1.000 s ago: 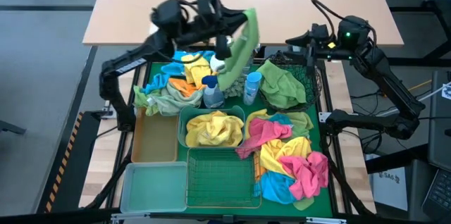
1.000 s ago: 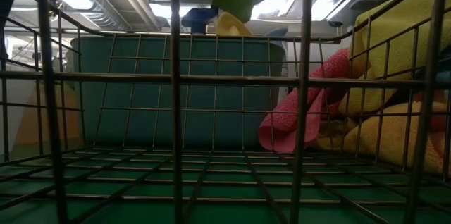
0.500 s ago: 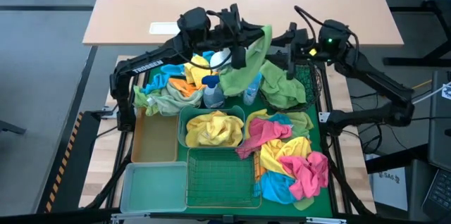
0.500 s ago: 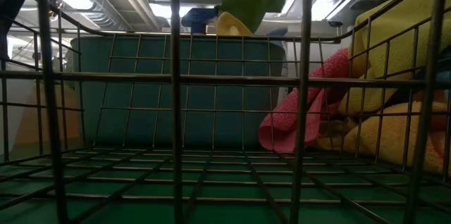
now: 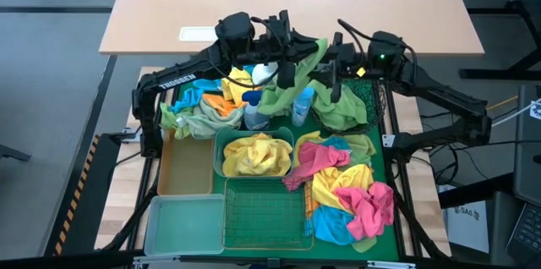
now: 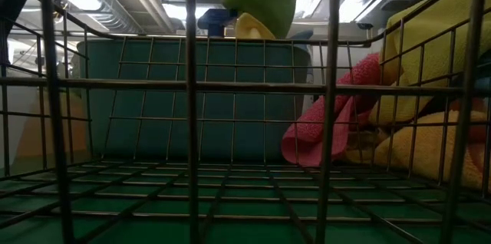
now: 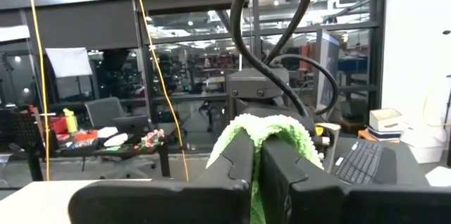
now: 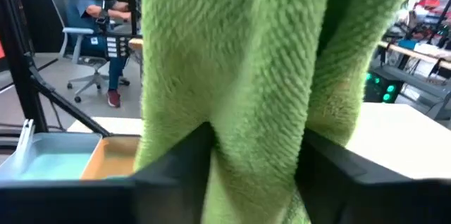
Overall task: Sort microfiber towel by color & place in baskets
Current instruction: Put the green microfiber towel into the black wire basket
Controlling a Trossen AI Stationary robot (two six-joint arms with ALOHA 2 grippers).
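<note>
Grippers mid-air over rear of table | L gripper (image 7: pixel 255 155) pinching green towel (image 5: pixel 292 83) at top | R gripper (image 8: pixel 254 157) fingers either side of same towel, just beside L | towel hangs over spray bottles (image 5: pixel 254 112), nr black mesh basket (image 5: pixel 372 91) | teal tub (image 5: pixel 221 146) holds yellow towels | green mat (image 5: pixel 300 189) | office w/ seated person (image 8: pixel 113 41) behind

Green towel (image 5: pixel 297 79) hanging aloft (pinched in claws) beside round black basket (image 5: pixel 372 91)
</note>
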